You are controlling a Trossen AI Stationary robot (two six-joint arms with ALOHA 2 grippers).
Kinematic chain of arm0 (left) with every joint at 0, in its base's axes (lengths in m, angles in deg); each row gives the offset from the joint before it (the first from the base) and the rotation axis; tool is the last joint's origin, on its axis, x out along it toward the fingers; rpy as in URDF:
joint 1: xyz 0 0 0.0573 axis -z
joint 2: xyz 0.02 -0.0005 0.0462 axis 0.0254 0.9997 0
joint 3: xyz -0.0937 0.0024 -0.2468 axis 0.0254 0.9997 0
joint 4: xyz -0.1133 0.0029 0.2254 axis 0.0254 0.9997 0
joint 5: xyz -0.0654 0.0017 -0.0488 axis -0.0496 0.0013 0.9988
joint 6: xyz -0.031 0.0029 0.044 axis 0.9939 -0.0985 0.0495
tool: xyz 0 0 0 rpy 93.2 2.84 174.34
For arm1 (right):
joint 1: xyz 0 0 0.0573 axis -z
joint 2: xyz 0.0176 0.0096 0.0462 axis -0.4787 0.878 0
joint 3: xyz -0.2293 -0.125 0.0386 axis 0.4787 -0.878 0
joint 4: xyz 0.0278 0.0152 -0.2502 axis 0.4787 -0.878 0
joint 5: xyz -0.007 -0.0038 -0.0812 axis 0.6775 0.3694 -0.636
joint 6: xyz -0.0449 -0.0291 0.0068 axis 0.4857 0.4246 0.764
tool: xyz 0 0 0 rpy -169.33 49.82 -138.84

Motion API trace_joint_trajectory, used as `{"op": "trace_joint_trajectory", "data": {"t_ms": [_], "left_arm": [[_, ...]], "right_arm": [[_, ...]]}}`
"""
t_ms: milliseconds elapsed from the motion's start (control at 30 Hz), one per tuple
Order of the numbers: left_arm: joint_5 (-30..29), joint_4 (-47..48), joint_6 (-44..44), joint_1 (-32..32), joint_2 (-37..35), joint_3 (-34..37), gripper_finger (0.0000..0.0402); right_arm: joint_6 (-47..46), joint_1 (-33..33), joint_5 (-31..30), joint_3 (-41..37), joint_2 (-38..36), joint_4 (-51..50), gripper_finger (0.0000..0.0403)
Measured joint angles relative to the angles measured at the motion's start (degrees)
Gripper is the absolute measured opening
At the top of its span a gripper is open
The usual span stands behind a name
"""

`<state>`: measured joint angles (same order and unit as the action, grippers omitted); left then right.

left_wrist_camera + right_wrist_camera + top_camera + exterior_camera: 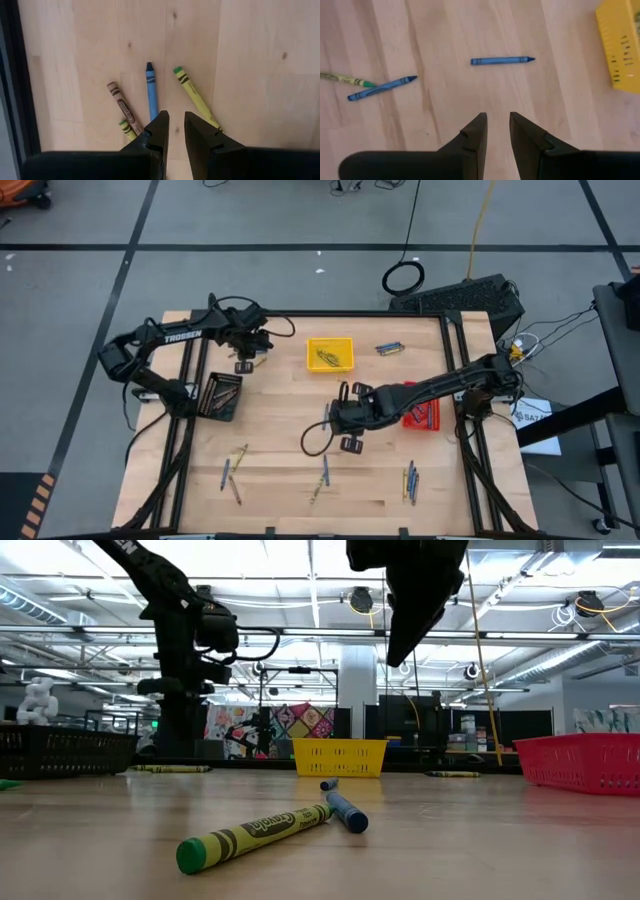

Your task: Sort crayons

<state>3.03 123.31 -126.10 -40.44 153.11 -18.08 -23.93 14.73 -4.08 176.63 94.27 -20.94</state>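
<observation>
Just ahead of the right claw (497, 131), a blue crayon (502, 60).

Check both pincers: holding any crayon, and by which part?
Nothing held. Left pincer and right pincer each show an empty gap between the fingers, above loose crayons on the table.

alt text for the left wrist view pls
The left hand, its two dark fingers slightly apart and holding nothing, hovers over a pale wooden table above a small cluster of paper-wrapped wax crayons. A blue crayon lies between a brown crayon and a yellow-green crayon, with a second yellow-green crayon partly hidden.
</observation>
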Motion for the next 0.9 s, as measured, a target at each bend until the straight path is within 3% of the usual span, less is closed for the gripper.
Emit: {"op": "trace_joint_trajectory", "data": {"t_ms": [333,467,900], "left_arm": [[-1.63,-0.02,0.14,0.00,0.00,0.01,0.0054],[-5.49,-2.97,0.15,0.11,0.00,0.03,0.0054],[-5.33,-3.53,4.68,0.87,0.00,0.05,0.0054]], "right_arm": [[-3.90,-0.13,-1.59,0.00,0.00,-0.46,0.0070],[-4.41,-0.13,-1.61,0.00,0.00,-0.46,0.0070],[-4.23,-0.13,-1.59,0.00,-0.04,-0.52,0.0070]]}}
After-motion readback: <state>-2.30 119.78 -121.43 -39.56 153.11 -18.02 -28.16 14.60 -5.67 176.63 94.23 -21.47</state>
